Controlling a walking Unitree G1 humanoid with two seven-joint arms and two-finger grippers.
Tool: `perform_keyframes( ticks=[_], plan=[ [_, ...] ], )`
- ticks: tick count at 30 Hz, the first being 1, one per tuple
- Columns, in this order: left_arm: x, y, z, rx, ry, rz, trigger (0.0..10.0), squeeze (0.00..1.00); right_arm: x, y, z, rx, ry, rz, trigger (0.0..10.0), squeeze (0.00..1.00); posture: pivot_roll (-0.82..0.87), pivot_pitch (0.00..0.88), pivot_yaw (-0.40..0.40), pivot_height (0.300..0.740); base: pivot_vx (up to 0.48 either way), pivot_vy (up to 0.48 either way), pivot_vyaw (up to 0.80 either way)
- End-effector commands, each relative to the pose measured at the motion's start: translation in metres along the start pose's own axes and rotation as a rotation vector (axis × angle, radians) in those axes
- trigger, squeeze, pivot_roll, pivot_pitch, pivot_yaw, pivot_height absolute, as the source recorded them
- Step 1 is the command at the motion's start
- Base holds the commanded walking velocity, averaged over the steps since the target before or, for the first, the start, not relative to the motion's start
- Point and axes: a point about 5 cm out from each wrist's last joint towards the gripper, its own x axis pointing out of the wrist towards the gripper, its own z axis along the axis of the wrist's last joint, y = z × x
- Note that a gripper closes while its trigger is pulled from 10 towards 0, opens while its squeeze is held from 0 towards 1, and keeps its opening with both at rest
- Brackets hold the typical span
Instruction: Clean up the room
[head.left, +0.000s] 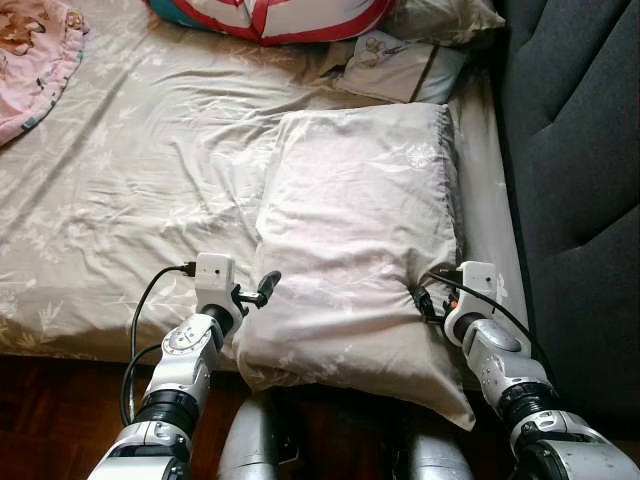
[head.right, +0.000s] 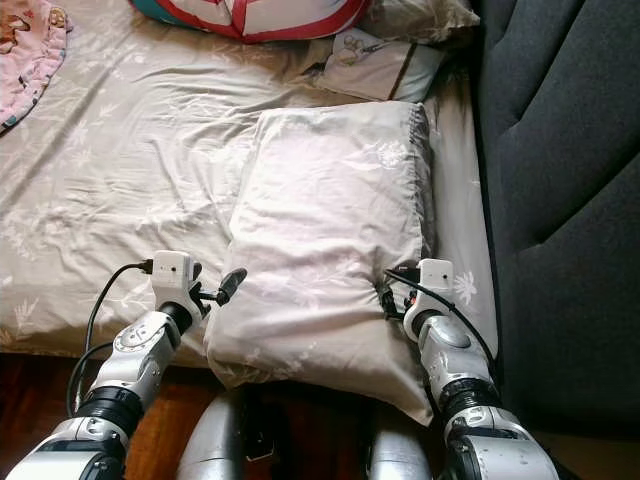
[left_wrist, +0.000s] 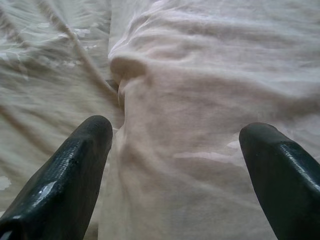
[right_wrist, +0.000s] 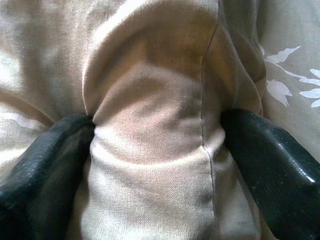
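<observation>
Two tools (head.left: 262, 290) (head.left: 425, 300) flanking the pillow (head.left: 355, 240)

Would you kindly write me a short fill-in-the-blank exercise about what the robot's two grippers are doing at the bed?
1. The pillow lies on the bed next to the dark grey ____.
2. The right gripper pinches a fold of the ____ between its fingers.
3. The left gripper is ____, its fingers apart over the pillow's edge.
4. The pillow's near corner hangs over the bed's ____.

Missing words: headboard; pillow; open; edge
</observation>
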Motion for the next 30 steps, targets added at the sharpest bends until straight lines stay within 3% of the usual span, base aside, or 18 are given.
perform_keyframes(
  ticks=[1,9,10,11,30],
  plan=[
    [-0.005,0.003,-0.011,-0.01,0.036,0.012,10.0,0.0,-0.006,0.009,-0.057,0.005,0.214,0.009,10.0,0.0,-0.12,0.292,0.09,0.651,0.0,0.0,0.0],
    [-0.006,0.007,-0.006,-0.002,0.023,0.017,10.0,0.0,-0.009,0.031,-0.081,-0.005,0.303,0.048,10.0,0.0,-0.09,0.304,0.1,0.651,0.0,0.0,0.0],
    [-0.007,0.009,-0.005,0.001,0.023,0.017,10.0,0.0,-0.01,0.033,-0.085,-0.016,0.316,0.051,5.6,0.0,-0.09,0.305,0.1,0.651,0.0,0.0,0.0],
    [-0.007,0.01,-0.005,0.002,0.023,0.018,10.0,0.0,-0.01,0.032,-0.087,-0.02,0.319,0.049,0.0,0.0,-0.09,0.305,0.1,0.651,0.0,0.0,0.0],
    [-0.014,0.014,-0.009,-0.065,0.013,0.054,10.0,0.0,-0.014,0.028,-0.094,-0.038,0.321,0.046,0.0,0.0,-0.09,0.328,0.077,0.651,0.0,0.0,0.0]
  ],
)
